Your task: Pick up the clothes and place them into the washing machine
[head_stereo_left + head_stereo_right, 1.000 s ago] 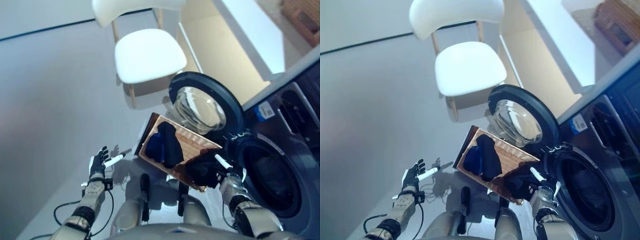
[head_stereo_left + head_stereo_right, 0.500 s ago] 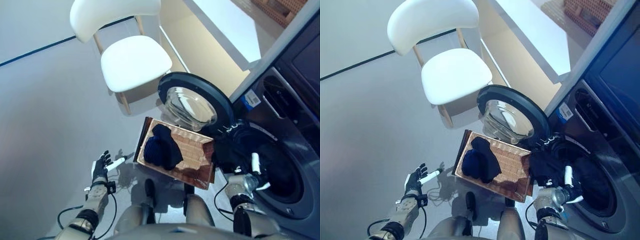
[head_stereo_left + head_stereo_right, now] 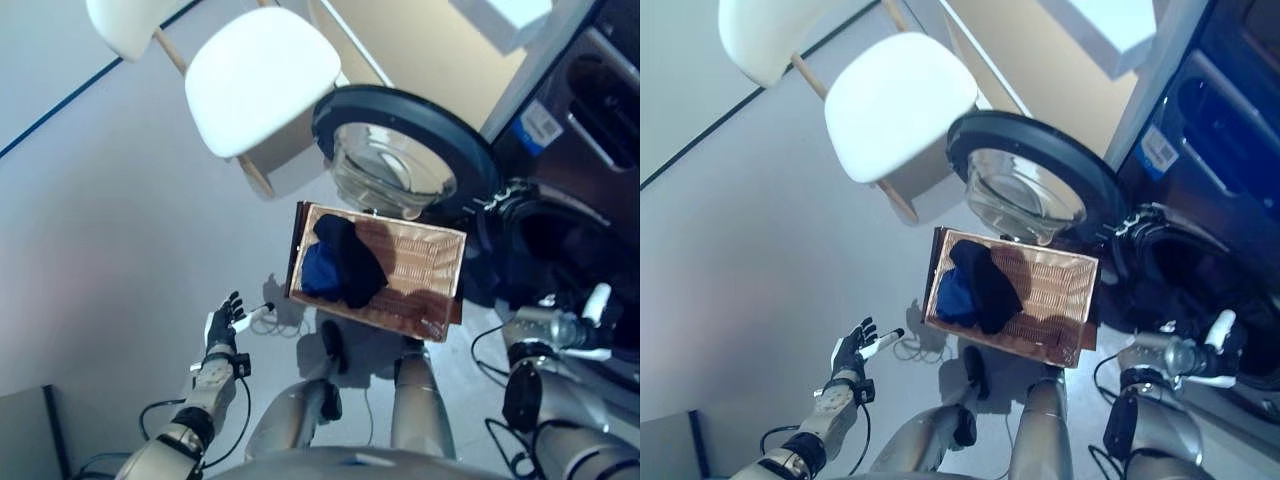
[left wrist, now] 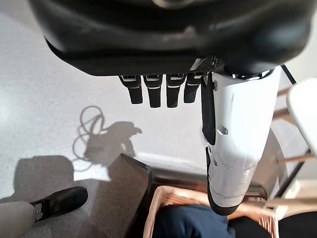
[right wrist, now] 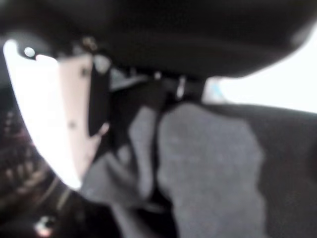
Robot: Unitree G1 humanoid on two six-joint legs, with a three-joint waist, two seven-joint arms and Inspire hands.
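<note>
A wicker basket (image 3: 425, 262) sits on the floor in front of me, holding a black garment (image 3: 352, 262) on top of a blue one (image 3: 317, 273). To its right the washing machine's drum (image 3: 570, 235) gapes, its round door (image 3: 405, 150) swung open. My right hand (image 3: 585, 322) is at the drum's lower rim, white thumb raised. Its wrist view shows its fingers curled into a dark grey garment (image 5: 208, 163), which drapes over the drum's mouth (image 3: 1140, 300). My left hand (image 3: 222, 328) hangs open over the floor left of the basket, fingers straight (image 4: 156, 91), holding nothing.
A white chair (image 3: 260, 75) with wooden legs stands behind the basket, close to the open door. A pale cabinet wall (image 3: 440, 50) runs beside the machine. Grey floor (image 3: 120, 220) spreads out to the left.
The head camera has turned slightly away from the machine. My right hand carried the dark garment from above the basket to the drum's mouth. The left hand stayed put.
</note>
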